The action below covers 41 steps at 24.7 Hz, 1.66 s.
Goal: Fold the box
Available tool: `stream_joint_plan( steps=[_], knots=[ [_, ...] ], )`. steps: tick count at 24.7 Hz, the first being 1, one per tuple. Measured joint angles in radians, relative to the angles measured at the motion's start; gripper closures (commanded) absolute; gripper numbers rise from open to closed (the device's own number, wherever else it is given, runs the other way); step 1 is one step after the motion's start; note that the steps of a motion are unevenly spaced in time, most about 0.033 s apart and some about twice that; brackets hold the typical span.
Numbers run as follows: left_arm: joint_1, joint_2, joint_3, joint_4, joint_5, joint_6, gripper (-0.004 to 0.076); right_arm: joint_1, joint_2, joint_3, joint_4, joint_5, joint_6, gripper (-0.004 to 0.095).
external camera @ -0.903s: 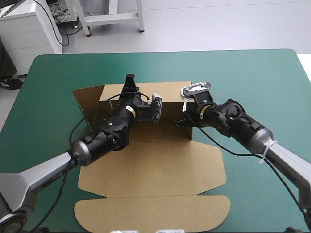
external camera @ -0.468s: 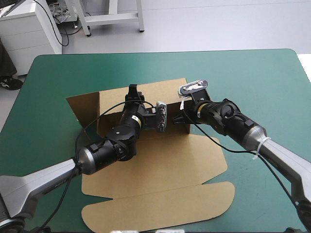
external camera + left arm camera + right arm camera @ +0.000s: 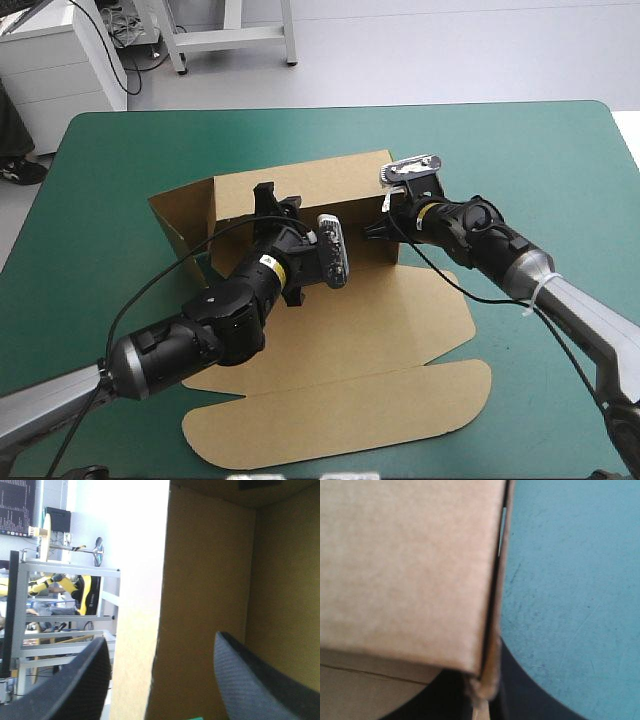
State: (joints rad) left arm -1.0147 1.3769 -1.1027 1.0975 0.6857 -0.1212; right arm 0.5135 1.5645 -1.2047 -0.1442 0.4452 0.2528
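While box lies lid nearward (skewed) | left jaws apart, empty | right jaws clamp wall

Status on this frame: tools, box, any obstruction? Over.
Left tool open, straddling the raised back wall. Right tool shut on the box at that wall's right end. Lid flat on the teal-green cover. No obstruction seen.

A robot lab: white cabinet, metal stand, teal-green table.
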Motion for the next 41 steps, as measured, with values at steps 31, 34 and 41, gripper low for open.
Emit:
stream_joint_plan(
  steps=[31, 34, 41],
  knots=[
    [0.613, -0.619, 0.440, -0.639, -0.400, -0.039, 0.0717, -0.256, 0.060, -0.431, 0.190, 0.761, -0.294, 0.0928],
    [0.608, -0.754, 0.511, -0.687, -0.378, -0.039, 0.0719, -0.268, 0.160, -0.460, 0.201, 0.765, -0.315, 0.0928],
    [0.604, -0.989, 0.539, -0.724, -0.229, -0.022, 0.0731, -0.277, 0.338, -0.590, 0.233, 0.619, -0.378, 0.0928]
  ],
)
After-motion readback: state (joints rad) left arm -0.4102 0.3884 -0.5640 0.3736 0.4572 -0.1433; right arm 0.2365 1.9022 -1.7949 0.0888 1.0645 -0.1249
